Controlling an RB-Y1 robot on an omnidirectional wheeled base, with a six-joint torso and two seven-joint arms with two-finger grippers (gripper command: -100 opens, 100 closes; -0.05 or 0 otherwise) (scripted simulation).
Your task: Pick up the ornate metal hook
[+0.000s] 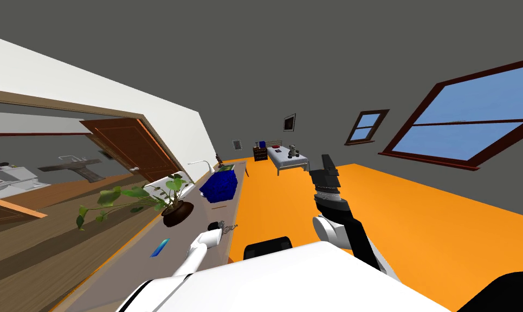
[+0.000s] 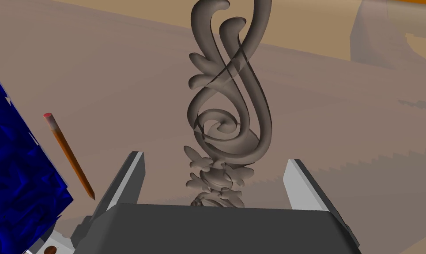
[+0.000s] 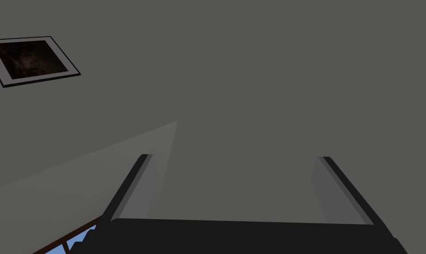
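Brown countertop, ornate hook, near end inside spread left tool

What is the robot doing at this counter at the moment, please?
The left arm is working on picking up the ornate grey hook, which lies on the brownish counter. The left end effector is down at it with its fingers open on either side of the hook's lower end, not yet closed on it. An orange pencil and a blue object lie just beside. The right end effector is held up away from the counter, open and empty.
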